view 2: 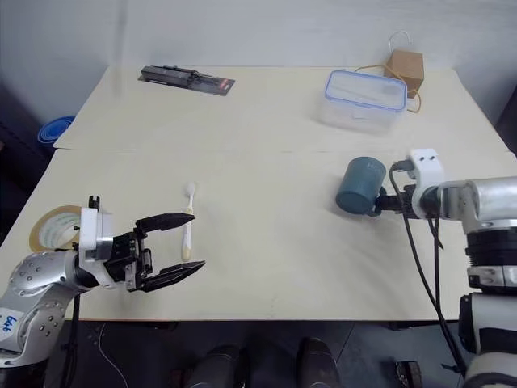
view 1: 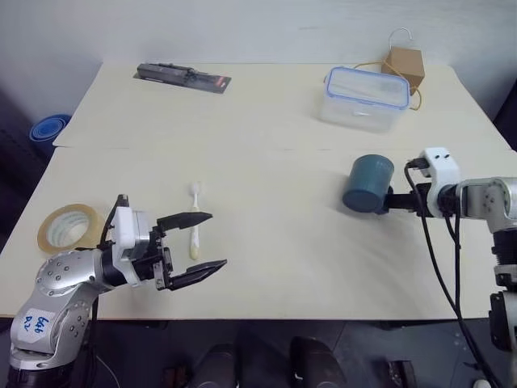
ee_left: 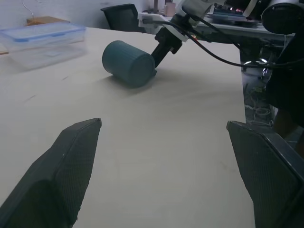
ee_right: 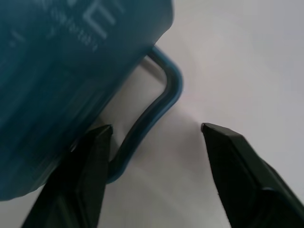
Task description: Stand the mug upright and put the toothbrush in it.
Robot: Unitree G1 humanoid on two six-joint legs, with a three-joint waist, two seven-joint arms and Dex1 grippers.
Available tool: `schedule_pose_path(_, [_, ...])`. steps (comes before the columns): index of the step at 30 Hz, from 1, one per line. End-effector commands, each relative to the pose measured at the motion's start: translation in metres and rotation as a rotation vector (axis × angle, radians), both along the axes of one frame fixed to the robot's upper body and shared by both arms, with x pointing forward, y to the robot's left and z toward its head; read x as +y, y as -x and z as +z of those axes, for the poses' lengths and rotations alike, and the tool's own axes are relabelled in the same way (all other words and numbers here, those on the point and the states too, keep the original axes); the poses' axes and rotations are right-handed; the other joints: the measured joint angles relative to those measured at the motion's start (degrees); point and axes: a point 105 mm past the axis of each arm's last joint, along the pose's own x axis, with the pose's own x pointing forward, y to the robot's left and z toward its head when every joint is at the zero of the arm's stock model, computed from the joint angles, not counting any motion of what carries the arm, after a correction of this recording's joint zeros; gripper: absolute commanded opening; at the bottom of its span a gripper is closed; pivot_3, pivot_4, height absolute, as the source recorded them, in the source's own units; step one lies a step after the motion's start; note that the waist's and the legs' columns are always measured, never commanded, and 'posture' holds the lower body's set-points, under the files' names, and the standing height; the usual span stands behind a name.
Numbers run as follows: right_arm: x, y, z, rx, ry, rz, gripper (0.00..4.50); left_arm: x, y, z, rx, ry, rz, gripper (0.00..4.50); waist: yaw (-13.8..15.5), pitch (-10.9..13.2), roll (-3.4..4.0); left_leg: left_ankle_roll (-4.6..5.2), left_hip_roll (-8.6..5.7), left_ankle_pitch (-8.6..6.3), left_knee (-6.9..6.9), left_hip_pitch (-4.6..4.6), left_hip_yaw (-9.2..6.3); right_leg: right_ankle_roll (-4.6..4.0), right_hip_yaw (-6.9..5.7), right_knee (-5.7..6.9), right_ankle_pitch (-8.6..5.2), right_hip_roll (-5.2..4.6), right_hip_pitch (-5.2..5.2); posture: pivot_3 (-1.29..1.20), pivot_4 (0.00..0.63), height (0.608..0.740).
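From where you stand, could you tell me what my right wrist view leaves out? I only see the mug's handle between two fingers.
Observer: The mug lies on its side on the table, and the right gripper has its fingers astride the handle, not closed.
Operator: Thanks. Where is the toothbrush, please?
Observer: The toothbrush lies flat on the robot's left, well away from the mug.
Operator: And the other arm?
Observer: The left gripper is open, in the air above the toothbrush, holding nothing.
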Motion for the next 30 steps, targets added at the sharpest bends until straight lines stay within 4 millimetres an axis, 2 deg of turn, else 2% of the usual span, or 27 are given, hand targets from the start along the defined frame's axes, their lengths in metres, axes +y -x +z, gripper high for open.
schedule_pose_path(1, [0.003,-0.006,0.002,0.003,-0.024,0.0,1.69,-0.006,0.006,0.007,-0.048,0.008,-0.031,4.5,0.0,0.0,-0.01,0.0,-0.01,0.0,0.01,0.0,0.01,0.01,0.0,0.0,0.0,0.0,0.0,0.0,0.15,0.74])
schedule_pose_path(6, [0.015,-0.01,0.006,-0.026,-0.093,0.063,0.03,-0.003,0.006,0.006,-0.047,0.007,-0.02,4.5,0.0,0.0,-0.01,0.0,0.01,0.0,0.01,0.0,0.0,0.01,-0.01,0.0,0.0,0.03,0.0,0.0,0.15,0.74])
schedule_pose_path(7, [0.022,-0.012,0.01,-0.065,-0.119,0.104,0.03,-0.001,0.006,0.006,-0.048,0.009,-0.01,4.5,0.0,0.0,-0.07,0.0,0.01,0.0,0.01,0.01,0.0,0.01,-0.01,0.0,0.0,0.02,0.01,0.0,0.15,0.74])
schedule_pose_path(9, [0.057,-0.018,0.029,-0.254,-0.19,0.298,0.03,0.007,0.004,0.005,-0.046,0.025,0.034,4.5,-0.1,-0.1,-0.15,-0.01,0.05,-0.01,0.02,0.03,-0.02,0.01,-0.02,-0.01,0.0,0.07,0.04,0.0,0.15,0.74])
schedule_pose_path(11, [0.09,-0.018,0.052,-0.524,-0.23,0.478,0.03,0.014,0.003,0.005,-0.041,0.038,0.077,4.5,-0.5,0.0,-0.11,-0.06,0.11,-0.01,-0.02,0.04,0.03,0.02,0.02,-0.04,0.01,0.14,0.02,0.0,0.15,0.74])
schedule_pose_path(13, [0.116,-0.019,0.059,-0.705,-0.278,0.523,0.03,0.02,0.004,0.002,-0.031,0.041,0.113,4.5,-0.9,0.0,-0.05,-0.14,0.16,0.01,-0.07,0.04,0.07,0.03,0.06,-0.02,0.01,0.21,-0.09,0.0,0.15,0.74])
schedule_pose_path(16, [0.145,-0.017,0.048,-0.841,-0.335,0.563,0.03,0.025,0.004,0.0,-0.019,0.045,0.142,4.5,-1.2,0.0,-0.04,-0.18,0.14,0.02,-0.1,0.0,0.1,0.02,0.13,0.15,0.01,0.2,-0.25,0.0,0.15,0.74])
schedule_pose_path(20, [0.175,-0.015,0.017,-0.913,-0.277,0.633,0.03,0.028,0.003,0.0,-0.028,0.048,0.164,4.5,-0.4,0.0,-0.05,-0.13,0.0,0.03,-0.03,-0.04,-0.05,0.02,0.14,0.18,0.01,0.12,-0.22,0.0,0.15,0.74])
schedule_pose_path(23, [0.188,-0.018,-0.007,-0.944,-0.213,0.643,0.03,0.029,0.001,0.003,-0.046,0.047,0.177,4.5,-0.8,0.0,-0.08,-0.11,0.0,0.03,-0.03,-0.02,-0.02,0.02,0.18,0.18,0.01,0.12,-0.21,0.0,0.15,0.74])
schedule_pose_path(25, [0.189,-0.019,-0.012,-0.96,-0.19,0.652,0.03,0.03,0.001,0.004,-0.05,0.046,0.187,4.5,-1.3,0.0,-0.05,-0.13,0.0,0.04,-0.04,-0.01,-0.03,0.01,0.18,0.24,0.01,0.13,-0.23,0.0,0.15,0.74])
schedule_pose_path(29, [0.176,-0.018,-0.01,-0.996,-0.148,0.684,0.96,0.04,0.002,0.001,-0.047,0.032,0.24,4.5,-1.7,0.0,-0.06,-0.13,0.03,0.04,-0.05,0.02,-0.04,0.0,0.19,0.24,0.0,0.15,-0.22,0.0,0.15,0.74])
schedule_pose_path(30, [0.172,-0.018,-0.008,-1.002,-0.146,0.685,1.34,0.041,0.002,0.001,-0.047,0.035,0.253,4.5,-1.7,0.0,-0.06,-0.13,0.04,0.04,-0.06,0.03,-0.04,0.0,0.19,0.24,0.0,0.14,-0.22,0.0,0.15,0.74])
